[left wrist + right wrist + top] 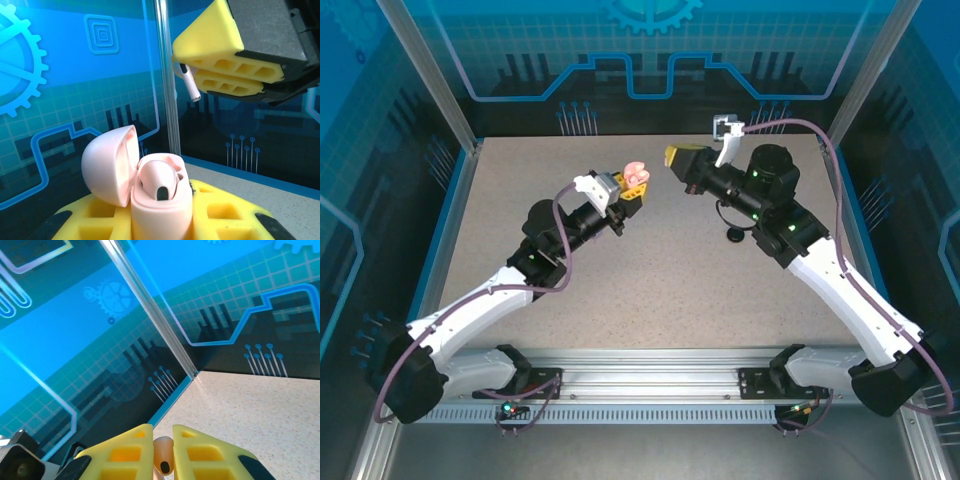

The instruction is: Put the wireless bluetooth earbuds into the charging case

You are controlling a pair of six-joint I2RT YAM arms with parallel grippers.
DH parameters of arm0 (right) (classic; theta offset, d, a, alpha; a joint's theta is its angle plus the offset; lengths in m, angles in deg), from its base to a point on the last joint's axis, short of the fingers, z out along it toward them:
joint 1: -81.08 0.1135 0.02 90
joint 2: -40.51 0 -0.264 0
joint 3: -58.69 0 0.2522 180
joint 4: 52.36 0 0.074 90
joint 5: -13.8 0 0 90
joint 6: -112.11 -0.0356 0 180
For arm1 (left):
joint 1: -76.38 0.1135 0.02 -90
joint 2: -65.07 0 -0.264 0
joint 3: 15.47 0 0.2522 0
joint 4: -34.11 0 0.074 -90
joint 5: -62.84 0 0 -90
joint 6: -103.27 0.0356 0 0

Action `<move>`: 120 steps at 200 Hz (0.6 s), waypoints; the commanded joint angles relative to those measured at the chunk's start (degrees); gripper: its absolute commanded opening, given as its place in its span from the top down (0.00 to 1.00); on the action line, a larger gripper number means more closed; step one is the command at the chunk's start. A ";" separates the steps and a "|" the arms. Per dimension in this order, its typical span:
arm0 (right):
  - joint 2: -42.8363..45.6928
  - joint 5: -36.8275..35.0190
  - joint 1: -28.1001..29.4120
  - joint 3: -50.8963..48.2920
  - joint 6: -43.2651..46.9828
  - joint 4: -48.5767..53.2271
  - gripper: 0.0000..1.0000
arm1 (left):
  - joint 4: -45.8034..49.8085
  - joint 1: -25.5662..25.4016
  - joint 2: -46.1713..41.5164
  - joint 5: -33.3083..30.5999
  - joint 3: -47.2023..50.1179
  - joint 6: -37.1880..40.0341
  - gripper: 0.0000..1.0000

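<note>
A pale pink charging case (160,200) stands upright with its lid (107,162) swung open to the left. One pale pink earbud (159,182) sits in it, beside a free socket. My left gripper (160,222) is shut on the case's body, held above the table (650,290) in the top view, where the case (636,174) shows at the left gripper (628,195). My right gripper (673,158) hangs just right of it, shut on the other pink earbud (162,457). From the left wrist, the earbud's stem (190,85) sticks out down and slightly right from the right gripper (220,62), above and right of the case.
A small black object (733,235) lies on the speckled table under the right arm. Printed walls with metal posts (430,75) enclose the table at the back and sides. The open tabletop lies between and in front of the two arms.
</note>
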 commanded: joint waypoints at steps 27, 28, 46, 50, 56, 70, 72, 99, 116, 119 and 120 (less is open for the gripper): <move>1.21 1.22 2.17 -1.67 1.10 -7.17 0.87 | -0.54 -1.11 1.25 1.91 -3.12 -0.29 1.00; 1.16 1.26 2.20 -1.66 1.10 -7.19 0.87 | -0.53 -1.14 1.33 1.87 -3.19 -0.29 1.00; 1.03 1.22 2.74 -1.67 1.10 -7.37 0.87 | -0.66 -1.21 1.51 1.83 -3.34 -0.21 1.00; 0.95 1.22 2.83 -1.62 1.10 -7.33 0.87 | -0.73 -1.24 1.58 1.73 -3.34 -0.22 1.00; 0.81 1.30 2.96 -1.53 1.02 -7.30 0.87 | -0.77 -1.31 1.63 1.65 -3.43 -0.22 1.00; 0.59 1.66 3.35 -1.49 0.93 -7.33 0.87 | -0.71 -1.29 1.74 1.58 -3.55 -0.12 1.00; 0.53 1.66 3.39 -1.49 0.93 -7.36 0.87 | -0.73 -1.33 1.74 1.57 -3.57 -0.12 1.00; 0.07 1.75 4.02 -1.66 0.93 -7.20 0.87 | -0.68 -1.32 1.69 1.31 -3.69 -0.17 1.00; -0.18 1.75 4.41 -2.16 0.71 -7.21 0.87 | -0.70 -1.36 1.64 1.15 -3.69 -0.12 1.00; -0.20 1.75 4.50 -2.19 0.67 -7.15 0.87 | -0.66 -1.37 1.61 1.13 -3.66 -0.12 1.00; -0.24 1.75 4.55 -2.23 0.67 -7.18 0.87 | -0.63 -1.40 1.60 1.17 -3.63 -0.16 1.00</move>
